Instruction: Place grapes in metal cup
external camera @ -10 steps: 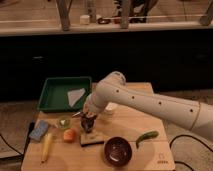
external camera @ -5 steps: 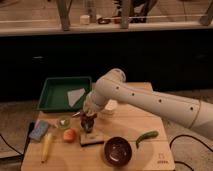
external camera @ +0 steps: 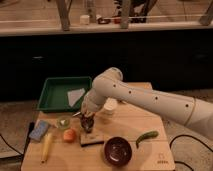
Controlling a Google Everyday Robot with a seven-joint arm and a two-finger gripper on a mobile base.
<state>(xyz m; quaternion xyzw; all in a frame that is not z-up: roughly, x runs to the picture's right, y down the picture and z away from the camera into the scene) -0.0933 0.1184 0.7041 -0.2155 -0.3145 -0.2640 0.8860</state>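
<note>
My gripper point(external camera: 87, 119) hangs at the end of the white arm point(external camera: 135, 97), low over the middle left of the wooden table point(external camera: 150, 157). Right under it stands a small dark cylinder that looks like the metal cup point(external camera: 89, 127), next to a flat tan block point(external camera: 93, 139). The gripper touches or nearly touches the cup's top. The grapes do not show as a separate thing; the gripper and the cup hide that spot.
A green tray point(external camera: 52, 97) with a white sheet point(external camera: 76, 95) lies at the back left. A white cup point(external camera: 109, 108) stands behind the arm. Around the gripper are a kiwi half point(external camera: 63, 121), an orange fruit point(external camera: 70, 135), a banana point(external camera: 46, 146), a blue sponge point(external camera: 39, 130), a maroon bowl point(external camera: 118, 150) and a green pepper point(external camera: 147, 136).
</note>
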